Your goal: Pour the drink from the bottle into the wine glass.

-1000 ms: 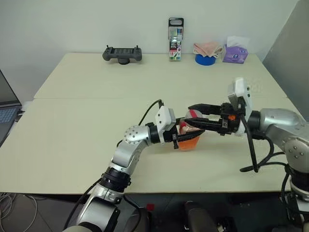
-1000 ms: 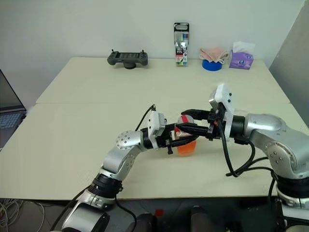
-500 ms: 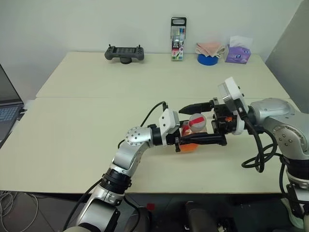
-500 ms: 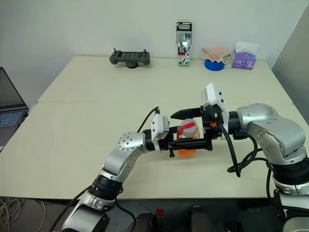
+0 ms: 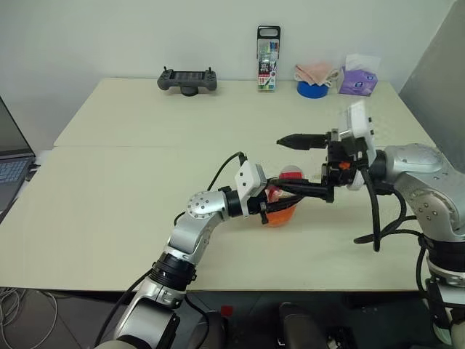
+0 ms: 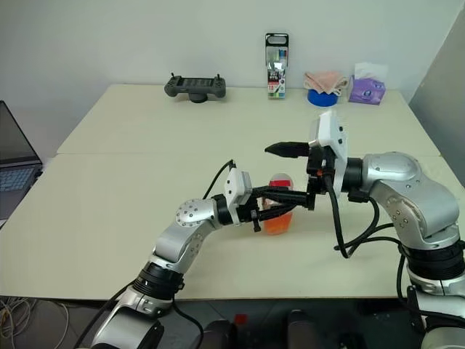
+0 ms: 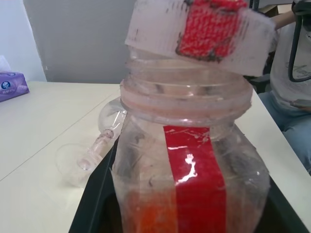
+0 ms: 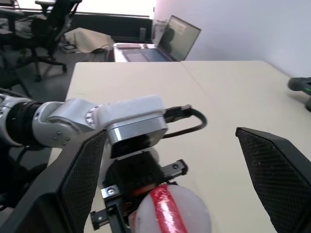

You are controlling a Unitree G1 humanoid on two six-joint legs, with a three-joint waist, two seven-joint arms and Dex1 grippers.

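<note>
Clear bottle (image 7: 187,165), red label strip, orange drink (image 6: 277,222) low inside.

Left hand (image 5: 270,205) clamps bottle (image 5: 284,203); right hand (image 5: 301,163) spread wide around cap (image 5: 292,174).

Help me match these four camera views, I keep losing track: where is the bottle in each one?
Left eye view: the bottle sits just right of centre, a little below mid-height.
Right eye view: the bottle is just right of centre, below mid-height.
Left wrist view: the bottle is close up, across the middle.
Right wrist view: its top is at the bottom edge, near centre.
Shared landmark: its white cap with a red strip.
</note>
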